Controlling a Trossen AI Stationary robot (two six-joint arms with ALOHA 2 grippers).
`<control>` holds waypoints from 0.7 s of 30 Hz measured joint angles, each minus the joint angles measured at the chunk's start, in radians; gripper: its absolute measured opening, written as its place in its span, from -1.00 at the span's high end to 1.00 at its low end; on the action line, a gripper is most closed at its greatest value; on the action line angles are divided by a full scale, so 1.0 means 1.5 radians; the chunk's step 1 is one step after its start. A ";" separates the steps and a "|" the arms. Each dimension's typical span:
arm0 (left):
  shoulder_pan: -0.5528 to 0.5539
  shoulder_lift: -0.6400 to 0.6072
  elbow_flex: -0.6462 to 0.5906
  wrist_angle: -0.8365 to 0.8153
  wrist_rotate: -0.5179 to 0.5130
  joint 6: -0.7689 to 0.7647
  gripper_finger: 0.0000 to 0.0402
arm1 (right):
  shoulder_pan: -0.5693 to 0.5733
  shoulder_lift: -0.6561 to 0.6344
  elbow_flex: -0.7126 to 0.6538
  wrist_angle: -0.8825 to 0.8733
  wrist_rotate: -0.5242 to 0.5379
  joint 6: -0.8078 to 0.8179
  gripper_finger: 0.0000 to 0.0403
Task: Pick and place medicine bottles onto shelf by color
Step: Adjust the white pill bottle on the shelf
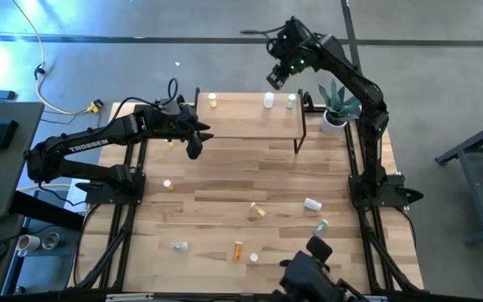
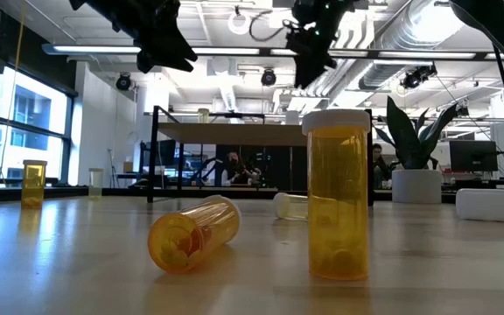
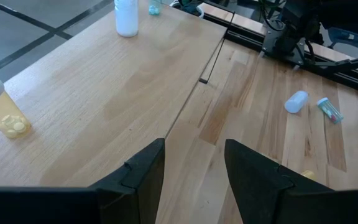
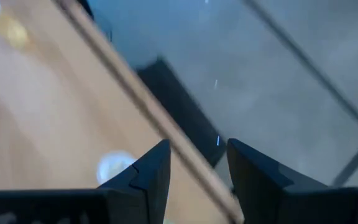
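The shelf [image 1: 250, 122] stands at the table's far side. On it stand a yellow bottle [image 1: 213, 101], a white bottle [image 1: 268, 101] and a greenish bottle [image 1: 292, 101]. More medicine bottles lie or stand on the table: a yellow one [image 1: 258, 210], a white one [image 1: 312, 203], a greenish one [image 1: 321, 226] and an orange one [image 1: 238, 249]. My left gripper [image 3: 194, 168] hovers open over the shelf's near left part, nothing between its fingers. My right gripper [image 4: 197, 174] is open and raised above the shelf's far edge, over the white bottle's cap [image 4: 114, 167].
A potted plant [image 1: 338, 107] stands at the far right corner beside the shelf. A small yellow bottle [image 1: 168, 184] stands at the table's left, a clear one [image 1: 179, 246] lies near the front. In the low view, two yellow bottles [image 2: 338, 197] [image 2: 195, 232] sit close to the camera.
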 joint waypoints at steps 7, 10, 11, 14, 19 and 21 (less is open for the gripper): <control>0.000 0.000 0.000 0.000 -0.004 0.000 0.21 | 0.004 0.001 -0.038 0.036 0.000 0.030 0.26; 0.000 0.000 0.000 0.000 -0.005 0.000 0.21 | 0.010 0.001 -0.073 0.026 0.000 0.030 0.26; 0.000 0.000 0.000 0.000 -0.005 0.004 0.21 | 0.010 0.001 -0.081 0.013 0.000 0.030 0.26; 0.000 0.000 0.000 0.000 -0.005 0.012 0.21 | 0.015 0.001 -0.108 0.009 -0.001 0.032 0.26; 0.000 0.000 0.000 0.000 -0.005 0.012 0.21 | 0.020 0.005 -0.113 -0.012 0.001 0.035 0.26; 0.000 0.000 0.000 0.000 -0.005 0.012 0.21 | 0.022 0.009 -0.113 -0.016 0.002 0.031 0.26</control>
